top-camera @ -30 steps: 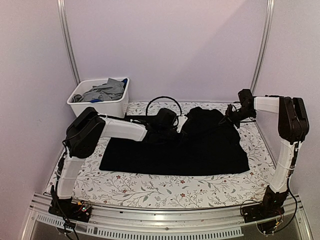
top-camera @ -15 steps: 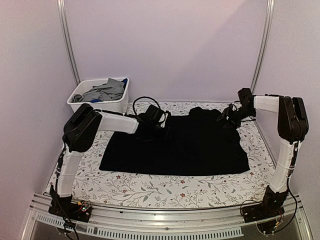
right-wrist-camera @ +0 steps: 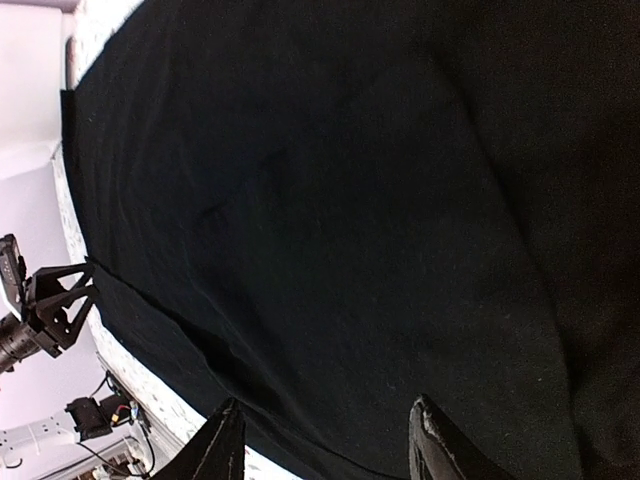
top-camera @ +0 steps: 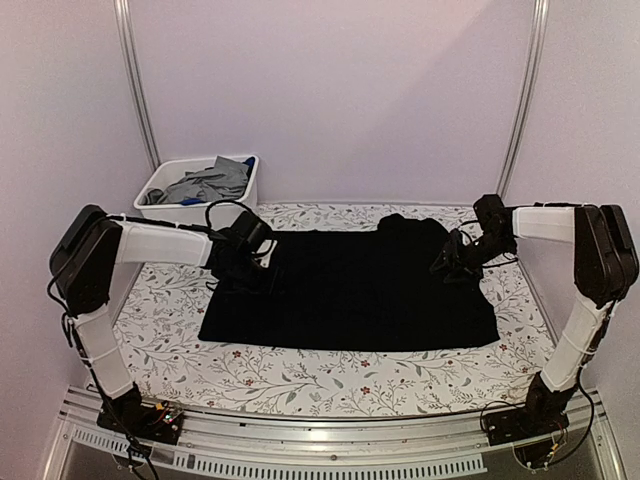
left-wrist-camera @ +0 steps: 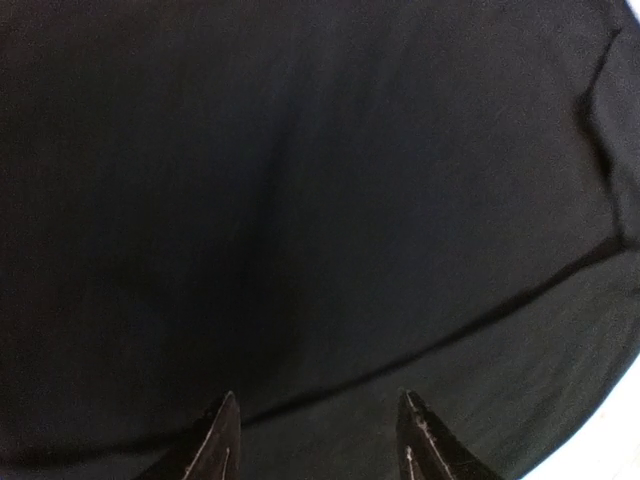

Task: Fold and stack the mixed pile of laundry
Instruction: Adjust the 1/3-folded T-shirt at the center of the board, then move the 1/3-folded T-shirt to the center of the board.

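- The left gripper [top-camera: 258,268] hangs low over the black T-shirt [top-camera: 370,290], at the shirt's 10 o'clock corner in the top view.
- In its wrist view the left gripper [left-wrist-camera: 318,445] has its two fingers [left-wrist-camera: 222,440] apart, with nothing between them but dark cloth [left-wrist-camera: 300,200] below; a seam or fold line runs across that cloth.
- The right gripper [top-camera: 448,262] sits over the shirt's 2 o'clock part, near a raised bunch of fabric at the far edge.
- Its wrist view shows the right gripper [right-wrist-camera: 325,445] with its fingers [right-wrist-camera: 228,440] spread too, and black cloth [right-wrist-camera: 350,200] under them.
- The T-shirt lies spread mostly flat on the flower-patterned table [top-camera: 300,375], at its centre.
- At 10 o'clock on the table stands a white bin [top-camera: 205,214], holding a grey shirt [top-camera: 212,181] and a blue garment [top-camera: 190,201] that only peeks out.
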Robot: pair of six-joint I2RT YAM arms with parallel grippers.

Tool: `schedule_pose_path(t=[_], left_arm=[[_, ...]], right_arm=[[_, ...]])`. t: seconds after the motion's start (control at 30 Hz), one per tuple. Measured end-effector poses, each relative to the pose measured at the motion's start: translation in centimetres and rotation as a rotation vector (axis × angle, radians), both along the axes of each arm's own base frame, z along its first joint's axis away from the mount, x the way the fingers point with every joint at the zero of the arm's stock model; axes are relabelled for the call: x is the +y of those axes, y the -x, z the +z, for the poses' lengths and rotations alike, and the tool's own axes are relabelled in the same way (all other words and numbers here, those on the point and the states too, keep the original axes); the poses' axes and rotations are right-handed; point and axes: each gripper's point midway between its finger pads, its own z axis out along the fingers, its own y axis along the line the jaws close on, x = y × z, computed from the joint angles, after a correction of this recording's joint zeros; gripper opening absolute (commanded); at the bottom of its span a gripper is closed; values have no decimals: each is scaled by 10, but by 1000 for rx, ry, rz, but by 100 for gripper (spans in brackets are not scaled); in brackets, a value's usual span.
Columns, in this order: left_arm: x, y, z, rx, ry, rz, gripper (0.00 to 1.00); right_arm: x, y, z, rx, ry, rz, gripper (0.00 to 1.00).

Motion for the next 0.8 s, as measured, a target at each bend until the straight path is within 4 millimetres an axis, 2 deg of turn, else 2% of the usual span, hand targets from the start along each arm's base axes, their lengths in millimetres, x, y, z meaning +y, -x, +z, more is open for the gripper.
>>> schedule_pose_path(t=[0.17, 0.3, 0.53, 0.8], left_arm=[[37, 35, -35, 152, -85, 62, 47], [47, 48, -37, 185, -73, 107, 45], [47, 86, -37, 215, -38, 131, 44], [38, 149, -36, 273, -2, 122, 44]], right_arm=[[5, 30, -35, 104, 32, 43, 53], [-3, 50, -59, 175, 71, 43, 53], [-8, 75, -62, 171, 71, 48, 54], [-7, 125, -62, 212, 19, 41, 54]])
